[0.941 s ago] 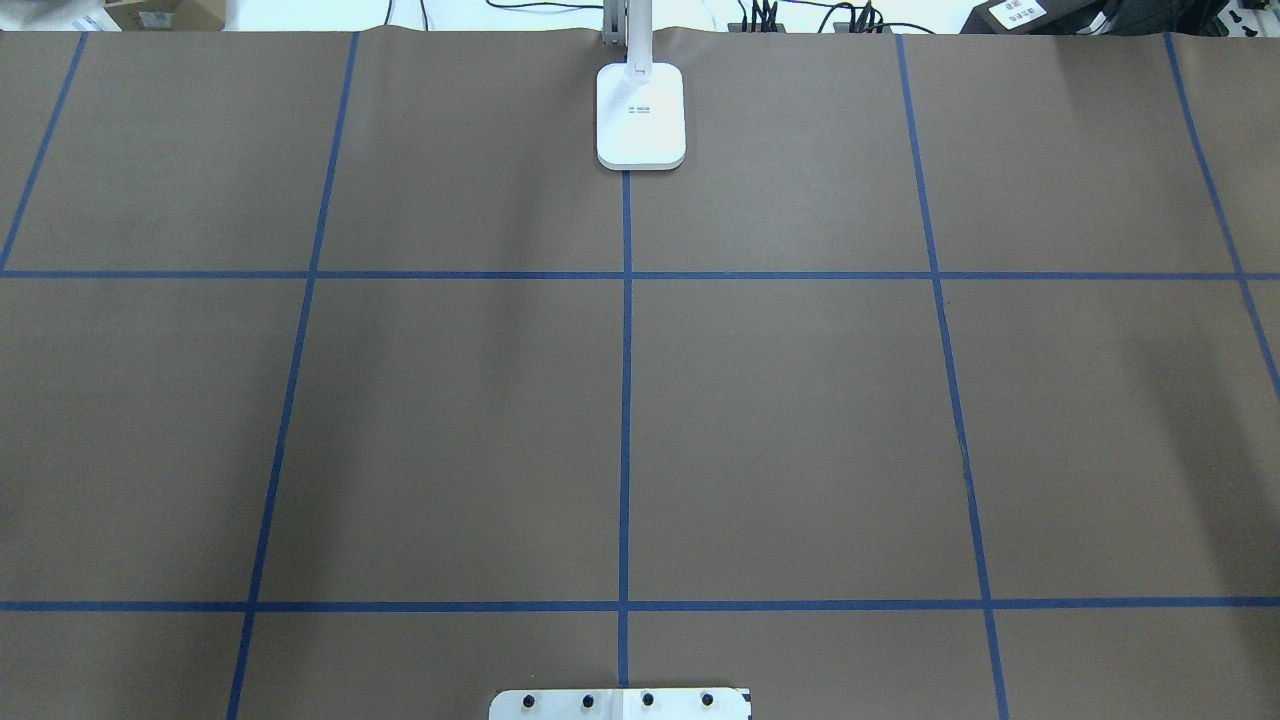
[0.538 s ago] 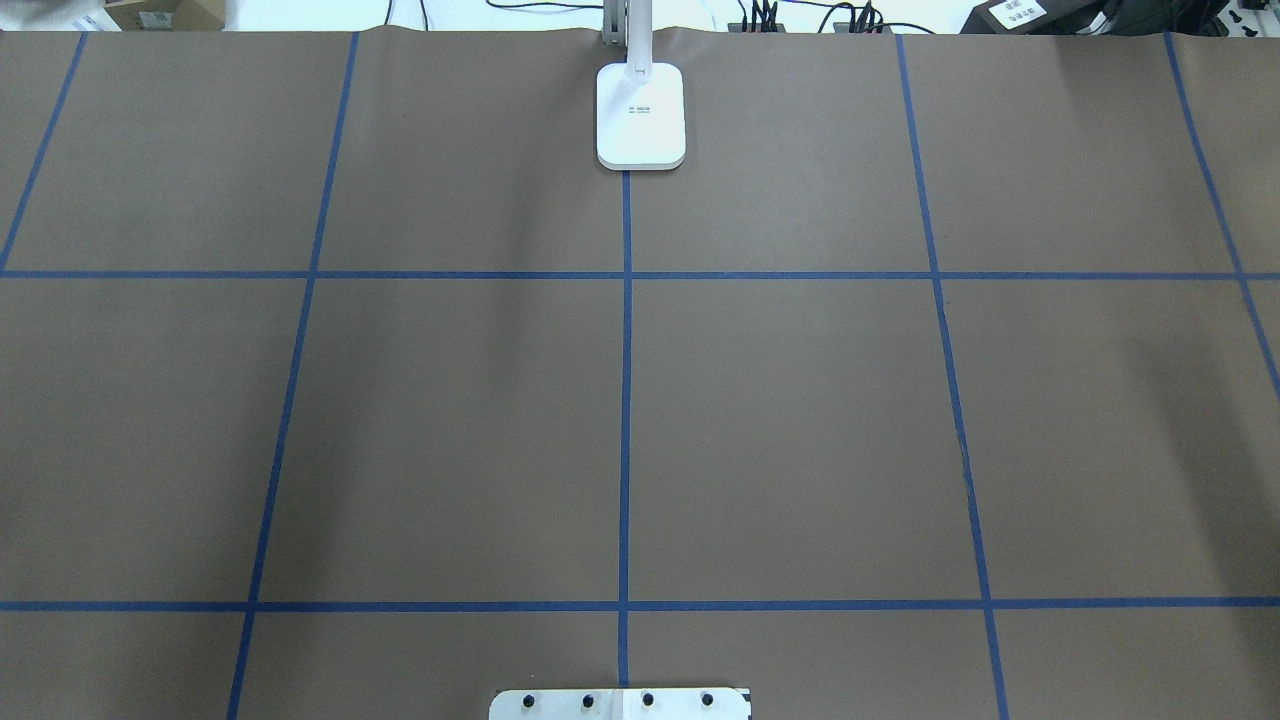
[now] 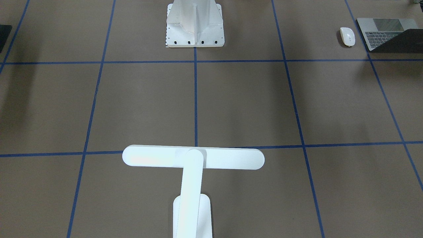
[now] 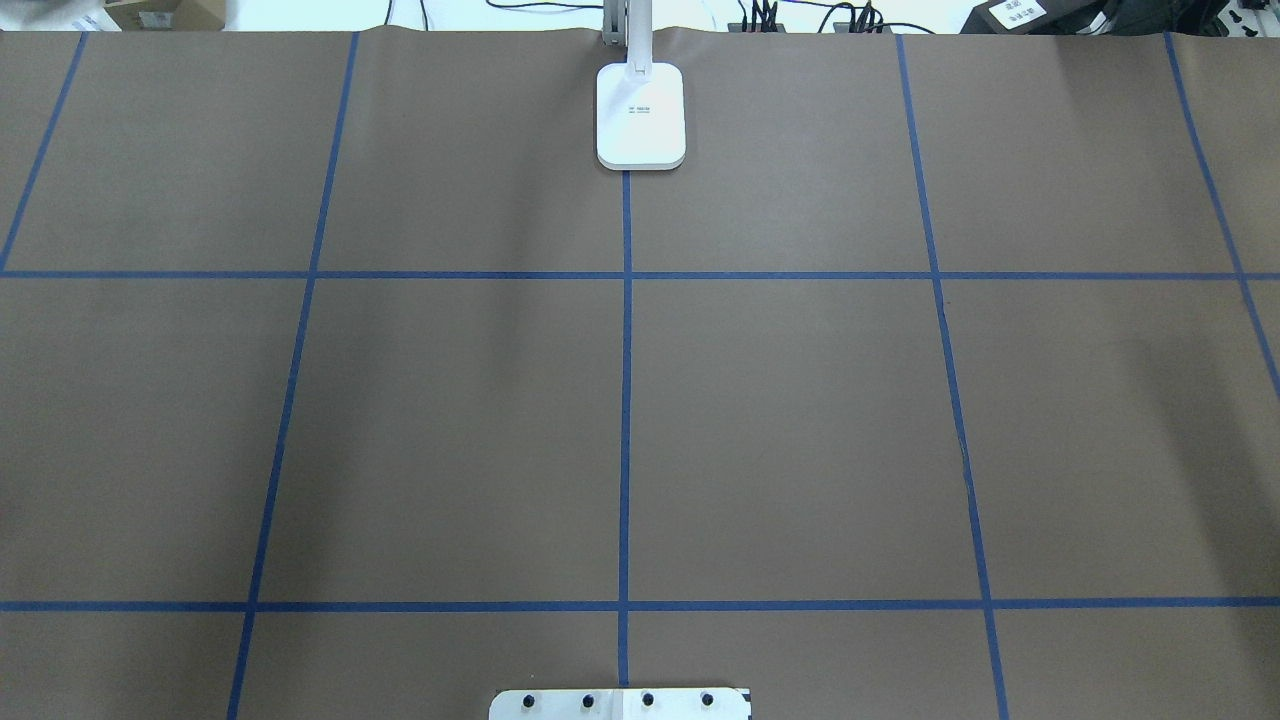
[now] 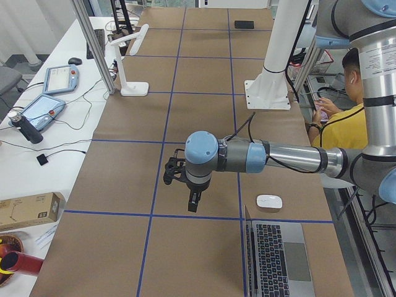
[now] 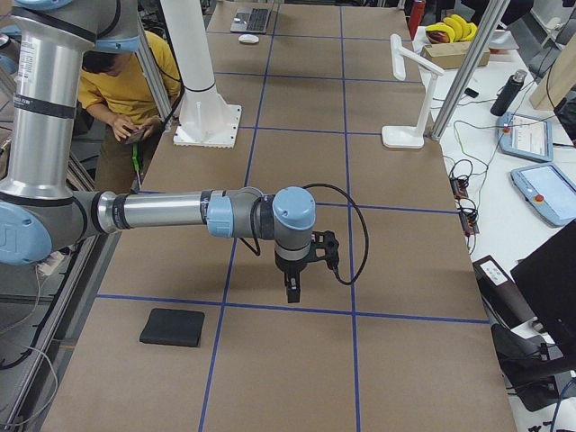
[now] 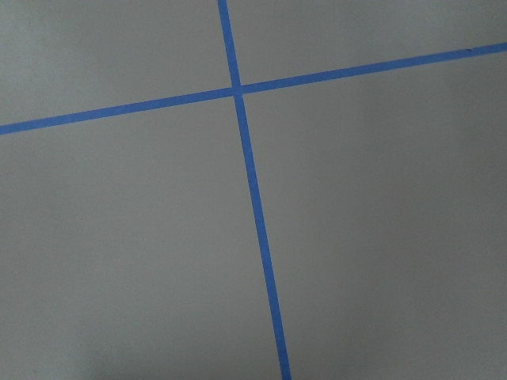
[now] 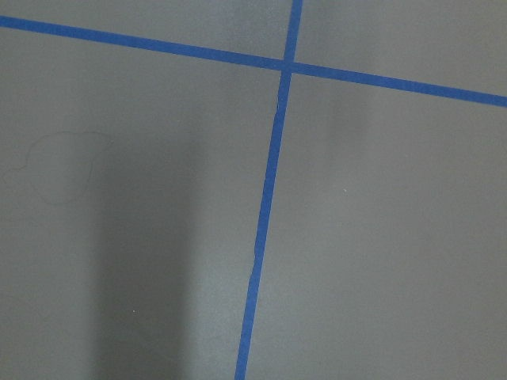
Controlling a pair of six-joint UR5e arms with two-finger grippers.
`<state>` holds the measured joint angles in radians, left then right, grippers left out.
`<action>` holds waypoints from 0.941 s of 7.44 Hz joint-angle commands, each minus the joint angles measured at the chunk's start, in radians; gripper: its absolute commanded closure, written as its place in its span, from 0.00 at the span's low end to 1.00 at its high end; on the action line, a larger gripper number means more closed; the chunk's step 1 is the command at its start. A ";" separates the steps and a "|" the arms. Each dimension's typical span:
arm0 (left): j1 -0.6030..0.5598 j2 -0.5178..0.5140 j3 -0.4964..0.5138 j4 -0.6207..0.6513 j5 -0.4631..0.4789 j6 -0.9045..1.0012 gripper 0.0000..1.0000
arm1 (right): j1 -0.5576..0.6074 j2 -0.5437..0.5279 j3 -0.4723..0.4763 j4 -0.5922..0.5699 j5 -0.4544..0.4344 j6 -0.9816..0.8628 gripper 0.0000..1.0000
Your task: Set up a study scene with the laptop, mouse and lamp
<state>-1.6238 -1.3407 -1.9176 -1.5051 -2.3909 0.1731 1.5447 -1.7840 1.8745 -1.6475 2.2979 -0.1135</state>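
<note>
Exterior left: the left gripper [image 5: 193, 202] hangs near the mouse [image 5: 269, 201]; spread or pinched, I cannot tell. A bad grab could flick it away.

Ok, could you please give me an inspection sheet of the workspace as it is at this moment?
Surface: brown paper table with blue tape grid.
Job's things: laptop open at the robot's left end; mouse beside it, apart; lamp upright at the far edge, centre.
Clutter: black mat at the right end; white pedestal.
Grippers: left claw and right claw hang over the table; open or shut cannot be told.
Cables: black cable loops at the right wrist.
Surroundings: person in yellow behind the robot; pendants on the side bench.
</note>
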 commanded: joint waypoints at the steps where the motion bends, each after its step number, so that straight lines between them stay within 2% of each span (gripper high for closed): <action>1: -0.002 -0.030 0.009 0.002 -0.001 -0.001 0.00 | 0.000 0.000 -0.002 0.000 0.000 0.000 0.00; 4: -0.025 -0.048 0.049 0.006 0.001 -0.003 0.00 | 0.000 0.000 -0.002 0.000 0.000 0.000 0.00; 7: -0.050 -0.075 0.055 0.000 0.070 -0.010 0.00 | 0.000 0.000 -0.002 0.000 0.000 0.000 0.00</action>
<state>-1.6600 -1.4018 -1.8595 -1.4991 -2.3517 0.1644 1.5447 -1.7840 1.8730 -1.6475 2.2979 -0.1135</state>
